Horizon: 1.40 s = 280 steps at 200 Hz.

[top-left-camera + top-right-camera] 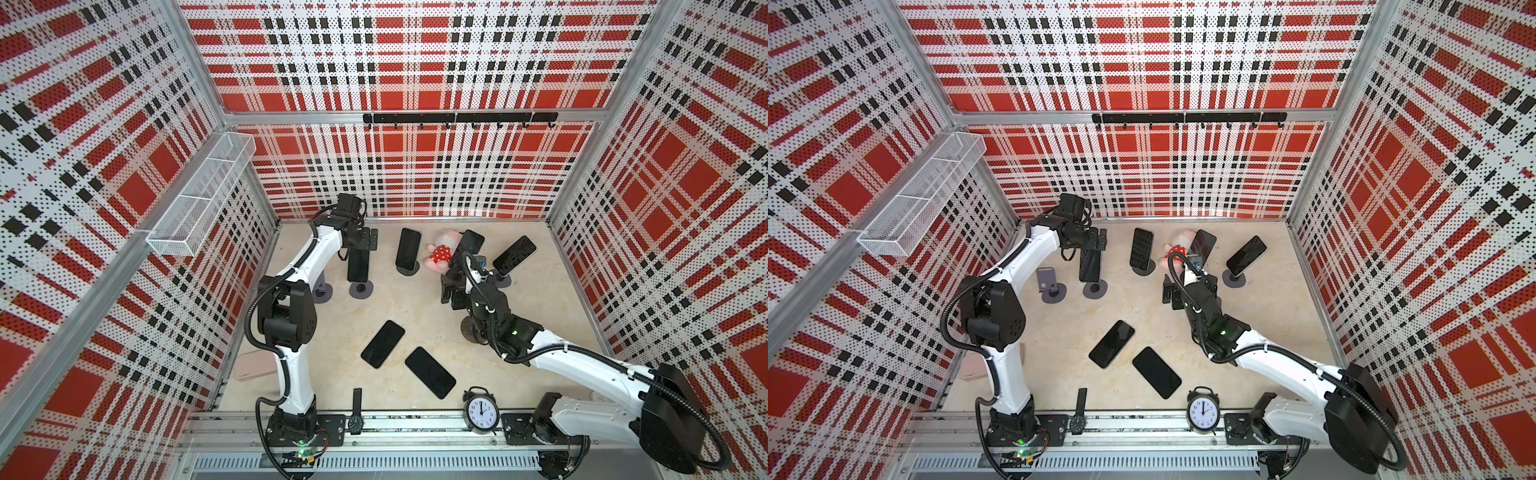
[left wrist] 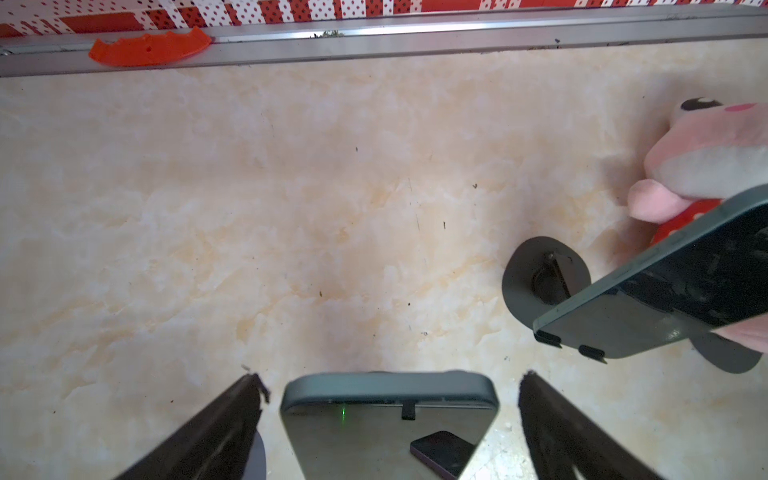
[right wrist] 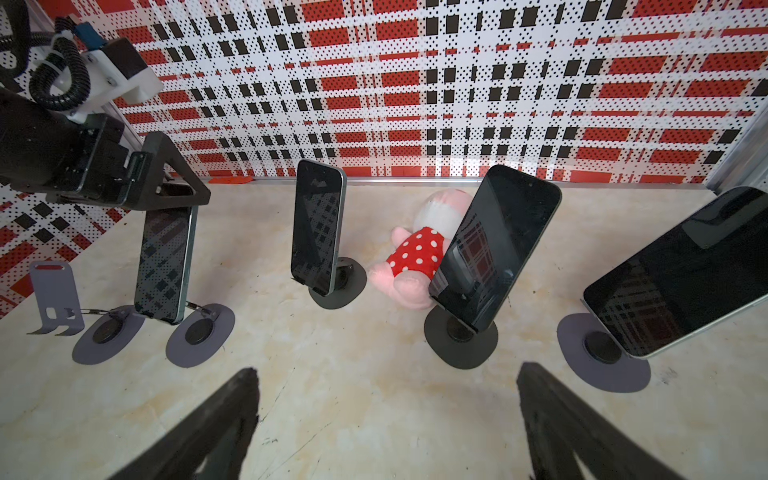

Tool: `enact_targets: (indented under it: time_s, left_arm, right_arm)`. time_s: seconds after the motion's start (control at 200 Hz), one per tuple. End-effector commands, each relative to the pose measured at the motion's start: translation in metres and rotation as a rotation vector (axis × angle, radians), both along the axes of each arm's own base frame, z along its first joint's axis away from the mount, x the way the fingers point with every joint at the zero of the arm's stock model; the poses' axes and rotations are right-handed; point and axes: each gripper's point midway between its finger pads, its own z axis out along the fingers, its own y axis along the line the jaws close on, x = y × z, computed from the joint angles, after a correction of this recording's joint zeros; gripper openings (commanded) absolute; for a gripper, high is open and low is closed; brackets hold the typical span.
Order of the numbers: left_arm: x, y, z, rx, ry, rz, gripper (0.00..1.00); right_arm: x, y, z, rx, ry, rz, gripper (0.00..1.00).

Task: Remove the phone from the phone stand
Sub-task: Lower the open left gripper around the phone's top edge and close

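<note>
Wide, the left claw (image 2: 390, 377) straddles a phone (image 2: 386, 419) apart from the toy (image 3: 415, 249); the right claw (image 3: 388, 370), wide and empty, faces the toy.

Smooth, faintly shiny bench (image 1: 419, 307) with a cream marble look. A phone (image 3: 166, 257) has a glossy glass screen mirroring the plaid wall (image 3: 457, 104); its phone stand (image 3: 205, 345) is matt grey. A plush toy (image 3: 415, 253) is soft pink cloth. The mesh basket (image 1: 199, 195) is white wire.
</note>
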Motion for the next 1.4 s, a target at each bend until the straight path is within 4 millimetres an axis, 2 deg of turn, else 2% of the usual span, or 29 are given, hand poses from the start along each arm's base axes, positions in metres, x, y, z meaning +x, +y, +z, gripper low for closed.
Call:
enact_targets:
  time_s: [0.0,0.155,0.281,0.706,1.052,1.398]
  left_arm:
    - [0.000,0.001,-0.014,0.003,0.021,0.001,0.97]
    - [-0.003,-0.005,-0.016,-0.019,0.027,-0.031,0.85]
    - [-0.003,-0.005,-0.016,-0.016,0.026,-0.032,0.80]
    - [-0.004,-0.007,-0.012,-0.026,0.020,-0.043,0.72]
    - [-0.005,-0.006,0.018,-0.037,-0.040,-0.044,0.65]
    - [-0.012,-0.006,0.029,-0.048,-0.036,-0.051,0.62]
  right_arm:
    - [0.000,-0.004,0.006,0.015,-0.025,-0.006,1.00]
    - [0.000,-0.002,0.005,0.015,-0.021,0.001,1.00]
    - [0.000,-0.003,0.004,0.014,-0.019,0.000,1.00]
    - [-0.001,-0.005,0.004,0.015,-0.023,-0.002,1.00]
    - [-0.002,-0.005,0.006,0.021,-0.032,0.002,1.00]
    - [-0.001,-0.002,0.004,0.020,-0.026,0.011,1.00]
